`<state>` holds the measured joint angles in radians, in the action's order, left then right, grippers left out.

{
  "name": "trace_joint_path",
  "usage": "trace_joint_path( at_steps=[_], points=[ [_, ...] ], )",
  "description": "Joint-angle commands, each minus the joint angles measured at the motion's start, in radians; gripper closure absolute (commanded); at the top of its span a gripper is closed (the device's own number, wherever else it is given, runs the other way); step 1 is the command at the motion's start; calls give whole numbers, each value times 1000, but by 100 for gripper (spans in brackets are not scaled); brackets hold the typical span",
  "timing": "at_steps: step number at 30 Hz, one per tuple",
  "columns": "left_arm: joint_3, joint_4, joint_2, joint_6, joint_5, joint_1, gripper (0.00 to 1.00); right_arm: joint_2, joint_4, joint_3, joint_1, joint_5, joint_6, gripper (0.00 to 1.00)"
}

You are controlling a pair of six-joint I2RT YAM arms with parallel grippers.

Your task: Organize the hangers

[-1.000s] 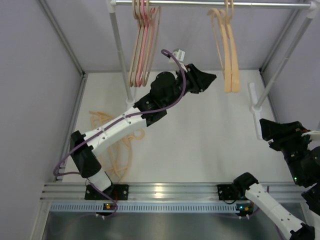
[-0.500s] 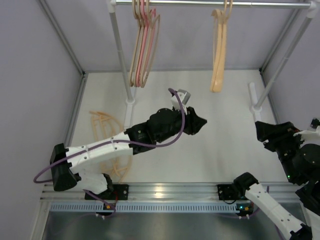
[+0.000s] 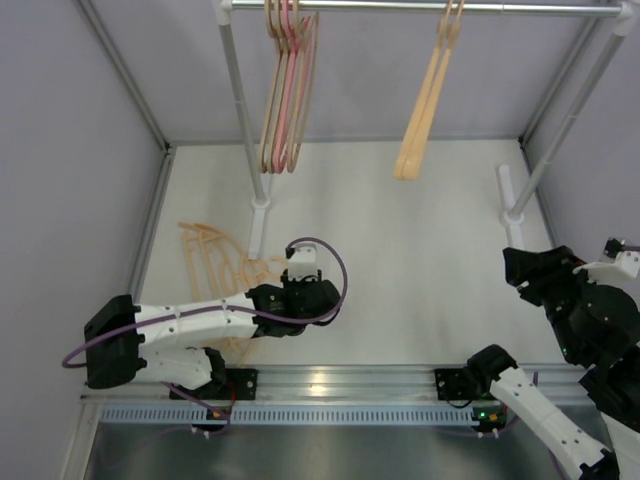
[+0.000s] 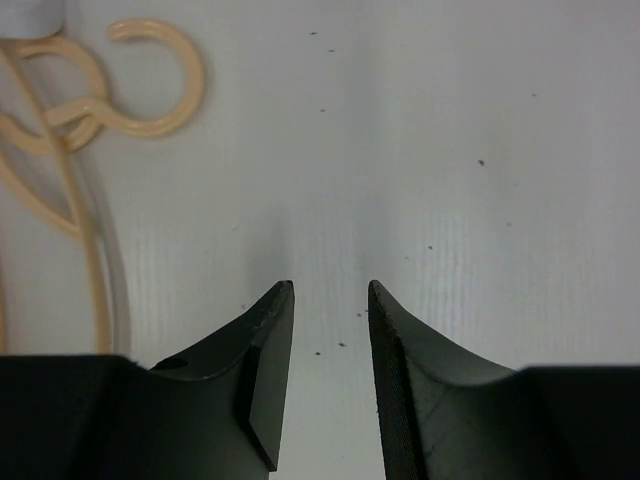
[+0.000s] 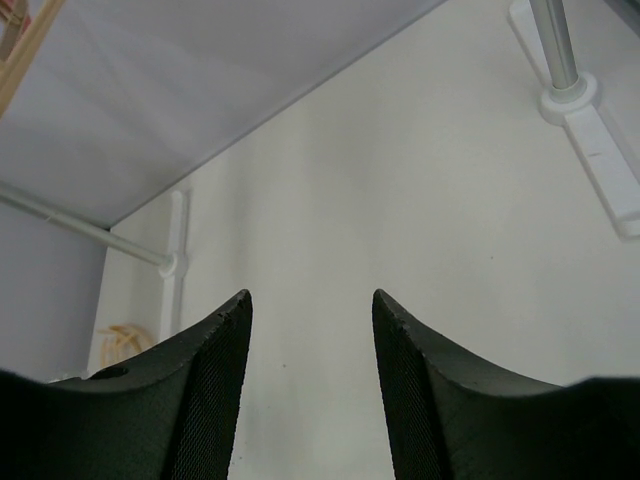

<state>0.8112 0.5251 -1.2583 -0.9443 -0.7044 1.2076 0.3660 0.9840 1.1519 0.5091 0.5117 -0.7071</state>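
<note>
Because the loose hangers (image 3: 212,258) lie in a tangled heap by the left edge of the desk (image 3: 420,260), toward its near left corner, the main risk is that lifting one drags its neighbours along; the left wrist view shows a round hook (image 4: 160,80) that seems threaded through another loop, so a pull there could bring up two or more together and drop them. The left pincer (image 4: 330,290) hovers low over bare desk just beside that heap, its jaws apart by a narrow gap with nothing between them; so slim an opening leaves little margin, and a slightly off approach might nudge the thin wire-like plastic aside instead of straddling it. These hangers look smooth, glossy and cream-beige, slender in section and lying flat, so a jaw may fail to get beneath, or the grip may slip. The white pole (image 3: 240,110) stands close by and could catch a lifted hanger. Above the far edge, on the metal rail (image 3: 400,8), several beige hangers (image 3: 270,100) and a pink one (image 3: 290,90) hang bunched at the left, and two broader peach hangers hang at a slant further right; a careless swing might knock them off. The right pincer (image 5: 312,295) waits near the right edge, jaws moderately apart, empty.
</note>
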Motion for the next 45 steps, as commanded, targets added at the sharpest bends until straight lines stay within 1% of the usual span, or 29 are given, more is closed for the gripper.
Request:
trace_joint_path(
  at_steps=[1,2,5,6,7,10,13,16,18,19,22,24,25,27,29,33,40,43,45],
  points=[
    [-20,235,40,-276,-171,0,60,-18,4,-23,14,4,6,50],
    [-36,277,40,-298,-176,0,60,-19,-4,-29,14,1,6,50],
    [-61,332,43,-392,-179,0,60,-24,-7,-47,12,-10,6,50],
    [-70,378,43,-418,-176,0,60,-22,-7,-50,12,-13,5,50],
    [-78,401,40,-473,-176,0,60,-22,-8,-58,12,-16,3,50],
    [-104,489,45,-569,-181,0,60,-25,-18,-75,14,-30,3,50],
    [-124,565,63,-646,-182,-3,58,-25,-27,-92,12,-41,0,50],
    [-159,590,111,-685,-179,-12,58,-33,-44,-116,12,-47,1,50],
    [-182,589,152,-683,-172,-37,57,-33,-56,-135,14,-53,3,50],
    [-205,576,166,-668,-167,-68,57,-30,-64,-141,14,-58,1,50],
    [-216,549,192,-601,-161,-111,56,-27,-77,-152,14,-73,6,50],
    [-222,504,191,-550,-146,-135,56,-27,-84,-152,12,-73,8,50],
    [-227,477,185,-489,-133,-161,56,-25,-85,-153,12,-75,6,50],
    [-248,393,171,-426,-86,-183,56,-30,-88,-156,14,-76,6,50],
    [-267,333,143,-387,-54,-207,56,-33,-88,-158,14,-79,3,50],
    [-303,230,102,-341,-7,-220,57,-48,-88,-161,12,-84,1,50],
    [-310,191,106,-317,9,-220,57,-42,-88,-162,14,-87,-2,50],
    [-311,185,132,-312,13,-220,58,-38,-90,-162,12,-88,-5,50],
    [-317,159,166,-282,20,-218,58,-36,-88,-159,12,-87,-3,50]
  ],
)
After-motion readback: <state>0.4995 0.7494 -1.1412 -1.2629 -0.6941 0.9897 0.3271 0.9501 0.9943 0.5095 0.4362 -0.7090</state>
